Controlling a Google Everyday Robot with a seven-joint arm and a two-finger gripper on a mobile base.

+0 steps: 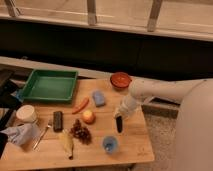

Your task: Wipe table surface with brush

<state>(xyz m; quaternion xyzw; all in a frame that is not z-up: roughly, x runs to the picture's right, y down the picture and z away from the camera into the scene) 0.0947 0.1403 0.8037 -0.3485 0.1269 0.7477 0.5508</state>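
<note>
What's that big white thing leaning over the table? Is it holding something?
That is a robot arm. At its end is the gripper, a hand with two fingers, above the right part of the wooden table surface. It is shut on the brush, a dark stick pointing down at the table. The one picture looks down on the table from above. Also lying there: a green tray, a red bowl, a blue sponge, grapes, a banana, a blue cup and a black block.
</note>
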